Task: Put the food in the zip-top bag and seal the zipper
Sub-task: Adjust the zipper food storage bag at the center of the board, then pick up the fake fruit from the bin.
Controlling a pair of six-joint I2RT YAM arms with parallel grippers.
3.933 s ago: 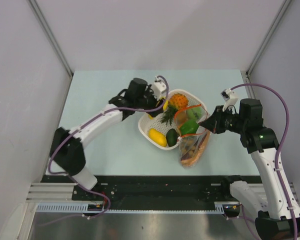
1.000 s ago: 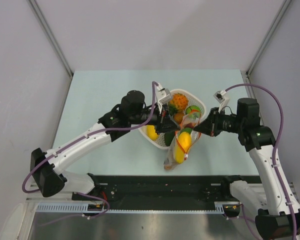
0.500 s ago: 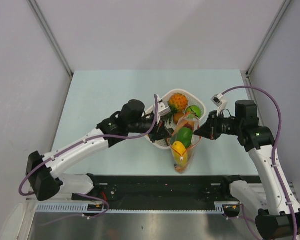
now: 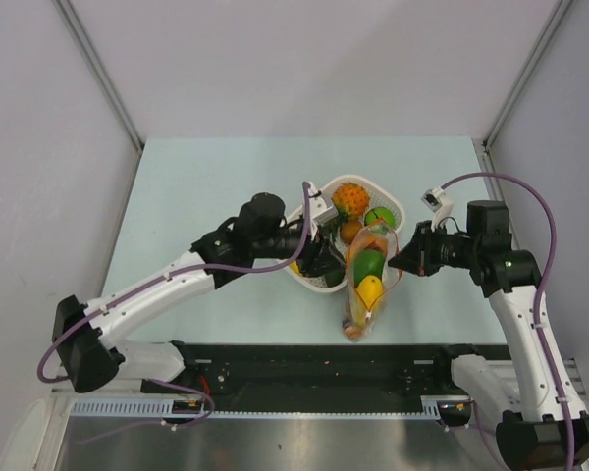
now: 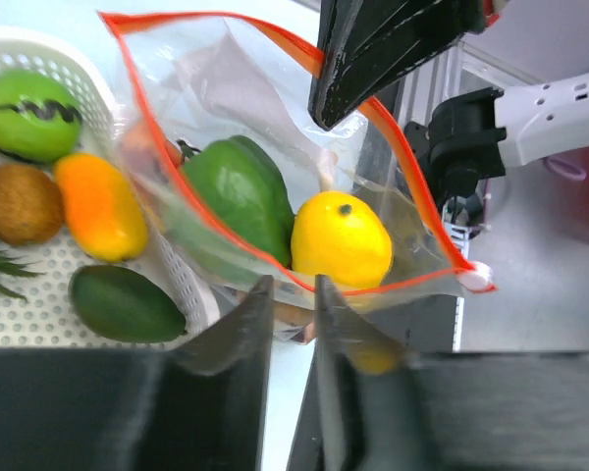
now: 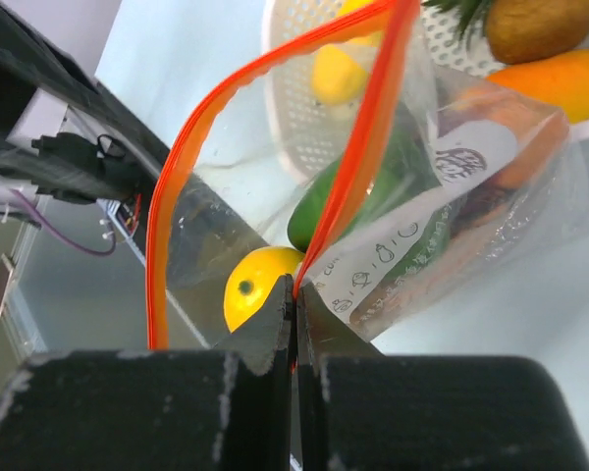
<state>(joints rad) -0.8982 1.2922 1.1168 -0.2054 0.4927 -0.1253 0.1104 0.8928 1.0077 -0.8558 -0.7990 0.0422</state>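
Hanging between the two arms, the small clear floppy plastic zip-top bag (image 4: 366,287) sits just off the near right side of the white oval perforated basket (image 5: 69,59), its lower end close to the near edge of the pale blue-green worktop (image 4: 206,186). The right pincer (image 6: 294,289) is clamped on the thin red-orange zipper strip (image 6: 177,167), jaws pressed together over the mouth edge. The left pincer (image 5: 293,289) stands at the opposite lip of the mouth with a narrow gap between its fingers, the strip running just past their tips. The mouth gapes wide. Inside lie a yellow lemon-shaped toy fruit (image 5: 341,238) and a green pear-like piece (image 5: 238,191), touching. In the basket remain a spiky orange fruit (image 4: 350,199), a light green round one (image 5: 25,113), a brown kiwi (image 5: 18,201), a smooth orange piece (image 5: 100,204) and a dark green avocado shape (image 5: 126,302). Bare worktop stretches to the left and the far side
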